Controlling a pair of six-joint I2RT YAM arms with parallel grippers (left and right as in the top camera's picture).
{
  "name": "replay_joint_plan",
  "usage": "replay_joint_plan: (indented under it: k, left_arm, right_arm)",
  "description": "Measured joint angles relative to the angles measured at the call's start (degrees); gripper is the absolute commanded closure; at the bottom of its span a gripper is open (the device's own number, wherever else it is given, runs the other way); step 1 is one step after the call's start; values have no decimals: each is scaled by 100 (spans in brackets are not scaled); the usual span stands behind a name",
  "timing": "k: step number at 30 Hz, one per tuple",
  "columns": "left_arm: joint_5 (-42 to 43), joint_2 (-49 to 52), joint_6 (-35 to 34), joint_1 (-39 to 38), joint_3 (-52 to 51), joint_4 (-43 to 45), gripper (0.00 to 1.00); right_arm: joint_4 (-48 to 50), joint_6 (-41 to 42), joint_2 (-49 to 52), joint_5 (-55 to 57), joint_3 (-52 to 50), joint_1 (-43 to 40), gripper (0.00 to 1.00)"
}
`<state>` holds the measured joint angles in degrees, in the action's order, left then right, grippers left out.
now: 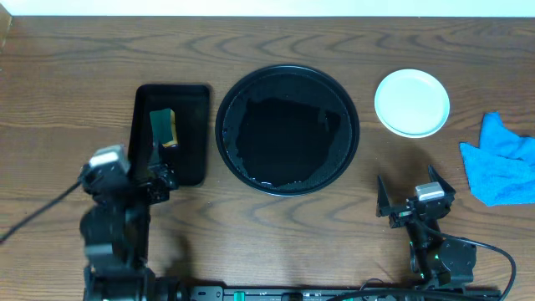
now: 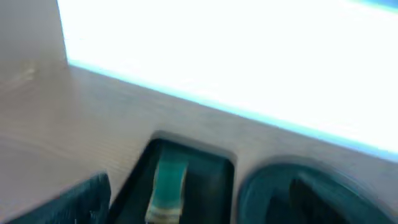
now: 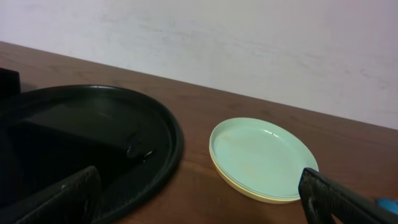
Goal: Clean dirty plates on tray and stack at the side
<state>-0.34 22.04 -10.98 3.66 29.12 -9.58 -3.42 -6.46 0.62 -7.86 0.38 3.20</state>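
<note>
Brown wood-grain table (image 1: 75, 75) is filling the overhead view, with a pale wall running behind it in the right wrist view. Clock directions are being taken in the overhead view, with the round black tray (image 1: 227, 100) as dial centre.

1. The round black tray is sitting at mid-table, its floor showing a darker irregular patch.
2. The plates (image 1: 411, 102) are lying stacked at 2 o'clock, off the tray and apart from its rim. The right wrist view is showing a mint-blue plate on top with a pale yellow rim beneath it; how many plates are lying in the stack cannot be told.
3. A rectangular black tray (image 1: 191, 117) is lying at 9 o'clock, just beside the round one, holding a green-and-yellow sponge (image 1: 167, 127).
4. A blue cloth (image 1: 501, 163) is lying crumpled at 3 to 4 o'clock, at the table's edge.
5. The left gripper (image 1: 160, 174) is hovering at 9 o'clock over the near end of the rectangular tray, fingers spread, gripping nothing.
6. The right gripper (image 1: 412, 192) is hovering at 4 o'clock, facing the plates, fingers (image 3: 62, 199) standing wide apart, gripping nothing.
</note>
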Motion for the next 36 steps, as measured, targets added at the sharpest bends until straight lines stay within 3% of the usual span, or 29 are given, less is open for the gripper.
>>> replay_joint_plan:
  k: [3, 11, 22, 30, 36]
  left_arm:
    - [-4, -540, -221, 0, -459, 990, 8]
    - [-2, -1423, -407, 0, -1436, 1897, 9]
    - [-4, -2116, -535, -2, -1864, 2293, 9]
    - [42, -2142, -555, -103, -1978, 2509, 9]
    - [63, -2142, -647, -146, -2616, 2498, 9]
  right_arm:
    - [0, 0, 0, -2, 0, 0, 1]
    - [2, 0, 0, -2, 0, 0, 1]
    - [2, 0, 0, -2, 0, 0, 1]
    - [0, 0, 0, -2, 0, 0, 1]
    - [0, 0, 0, -2, 0, 0, 1]
